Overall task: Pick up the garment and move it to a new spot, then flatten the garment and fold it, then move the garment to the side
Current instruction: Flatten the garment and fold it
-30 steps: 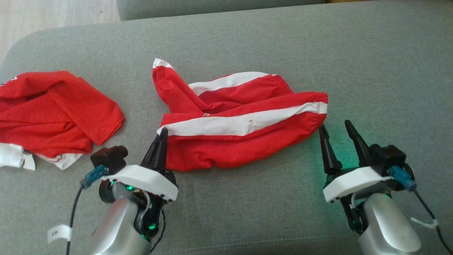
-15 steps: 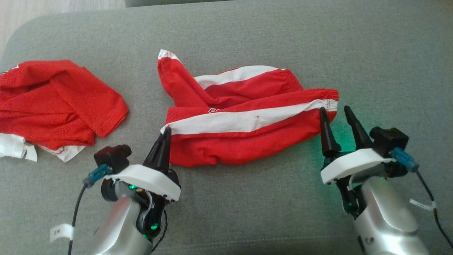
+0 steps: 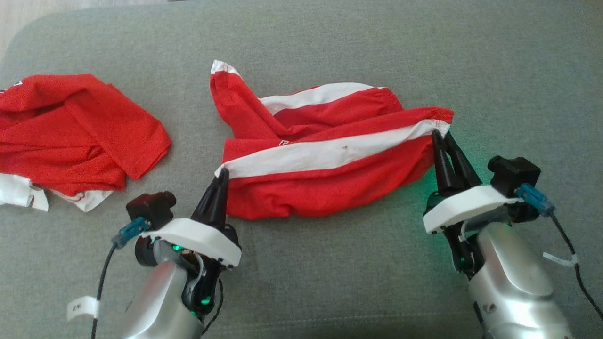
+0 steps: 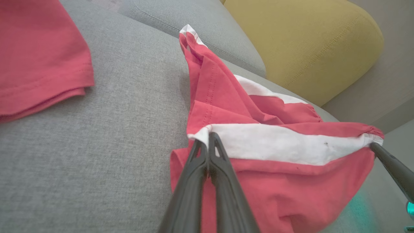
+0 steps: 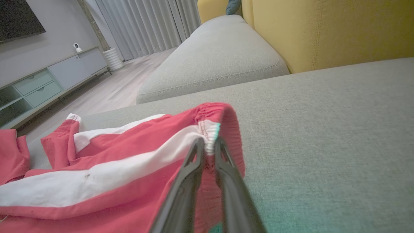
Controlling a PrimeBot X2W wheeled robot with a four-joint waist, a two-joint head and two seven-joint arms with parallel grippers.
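Shorts (image 3: 330, 188) lie crosswise on the grey cushion (image 3: 330, 37), their long axis running from the left hand (image 3: 221, 175), pinched shut on the stripe (image 3: 325, 157) end, to the right hand (image 3: 442, 135), nipped onto the waistband (image 3: 444, 123), so each arm holds its nearer end.

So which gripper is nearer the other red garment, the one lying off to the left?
Left. The left gripper pinches the striped shorts at the corner closest to the other red garment; the right gripper grips their waistband at the opposite end.
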